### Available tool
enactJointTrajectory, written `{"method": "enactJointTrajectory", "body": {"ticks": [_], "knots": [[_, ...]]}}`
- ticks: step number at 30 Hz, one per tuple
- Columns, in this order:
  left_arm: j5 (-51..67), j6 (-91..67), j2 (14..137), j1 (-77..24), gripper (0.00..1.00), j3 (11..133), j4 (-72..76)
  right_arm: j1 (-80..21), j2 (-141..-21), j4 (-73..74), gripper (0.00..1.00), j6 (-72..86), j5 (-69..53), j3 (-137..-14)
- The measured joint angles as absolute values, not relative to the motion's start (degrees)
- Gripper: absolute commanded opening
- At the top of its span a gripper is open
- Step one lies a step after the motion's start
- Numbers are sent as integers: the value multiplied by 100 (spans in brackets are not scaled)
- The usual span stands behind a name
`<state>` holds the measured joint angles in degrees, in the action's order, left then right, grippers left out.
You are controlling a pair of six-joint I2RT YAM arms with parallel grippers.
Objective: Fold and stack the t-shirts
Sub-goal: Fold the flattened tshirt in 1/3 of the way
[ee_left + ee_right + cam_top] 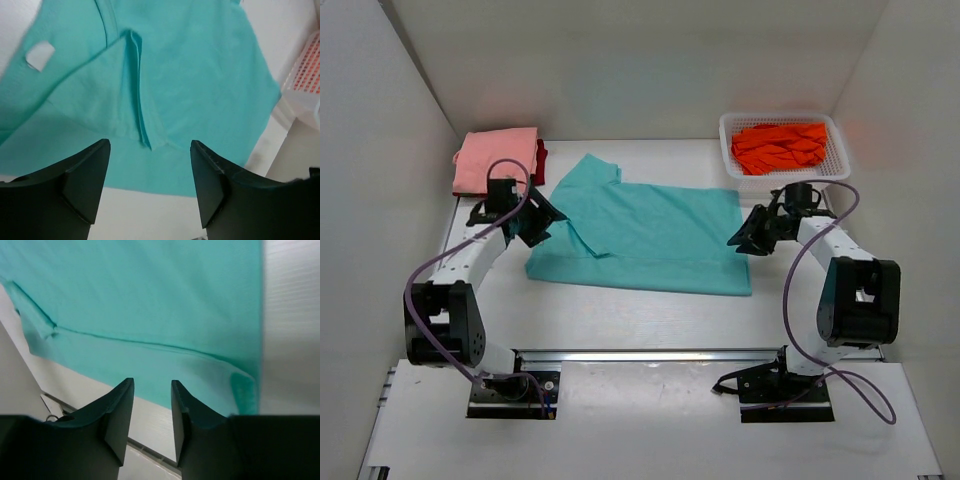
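White tabletop (640, 320) bears the teal t-shirt (650, 235), spread between the grippers. Left gripper (548, 216) gapes wide over the edge just ahead of it; right gripper (738, 238), jaws narrowly parted, empty, faces the opposite edge.

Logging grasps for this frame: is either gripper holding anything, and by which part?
Nothing is held: left gripper and right gripper are open and empty near the teal t-shirt.

top: overhead, far | wrists: close, facing inward | shared: teal t-shirt (650, 235)
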<state>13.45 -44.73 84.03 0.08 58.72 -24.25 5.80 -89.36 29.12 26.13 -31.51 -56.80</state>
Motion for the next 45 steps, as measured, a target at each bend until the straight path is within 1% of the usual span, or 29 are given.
{"method": "enactJointTrajectory", "body": {"ticks": [1, 5, 7, 12, 16, 19, 23, 31, 34, 35, 37, 40, 41, 42, 43, 44, 45], "knots": [[1396, -4499, 8313, -62, 74, 5664, -2335, 447, -8927, 2895, 31, 2585, -3140, -5680], [1538, -4665, 8208, -368, 65, 4685, -1964, -123, -8927, 2626, 30, 2600, -3114, -5544], [1498, -4694, 8311, -523, 64, 4368, -1887, -410, -8927, 2460, 30, 2589, -3002, -5382], [1181, -4683, 8595, -694, 60, 4248, -1769, -1028, -8993, 2355, 32, 2611, -2488, -4965], [873, -4506, 8530, -690, 59, 4082, -1863, -1125, -9035, 2477, 33, 2746, -2086, -4661], [790, -4414, 8066, -676, 58, 3684, -1953, -1127, -8903, 2508, 33, 2858, -2040, -4523], [742, -4379, 7142, -690, 58, 3055, -2373, -1219, -8569, 2526, 33, 2993, -2021, -4182], [659, -4390, 5627, -770, 58, 2311, -3146, -1728, -7996, 2803, 33, 3367, -1861, -3710], [642, -4491, 5142, -827, 60, 2215, -3677, -1881, -7677, 3006, 32, 3516, -1861, -3479], [644, -4525, 4967, -829, 61, 2215, -3929, -1911, -7559, 3142, 30, 3540, -1852, -3420], [644, -4563, 4703, -777, 64, 2311, -4447, -1911, -7367, 3581, 29, 3535, -1793, -3374], [646, -4565, 4633, -639, 69, 2963, -5210, -1859, -7157, 4305, 32, 3494, -1671, -3557], [644, -4552, 4692, -609, 70, 3275, -5328, -1844, -7100, 4532, 36, 3481, -1643, -3741], [646, -4550, 4783, -596, 70, 3634, -5428, -1800, -7041, 4678, 38, 3468, -1621, -3964], [657, -4550, 4919, -589, 70, 4018, -5448, -1772, -6984, 4777, 46, 3446, -1592, -4213], [674, -4552, 5050, -589, 70, 4331, -5435, -1726, -6932, 4797, 56, 3439, -1577, -4440], [687, -4552, 5205, -591, 71, 4639, -5417, -1660, -6886, 4762, 63, 3413, -1549, -4659]]}}
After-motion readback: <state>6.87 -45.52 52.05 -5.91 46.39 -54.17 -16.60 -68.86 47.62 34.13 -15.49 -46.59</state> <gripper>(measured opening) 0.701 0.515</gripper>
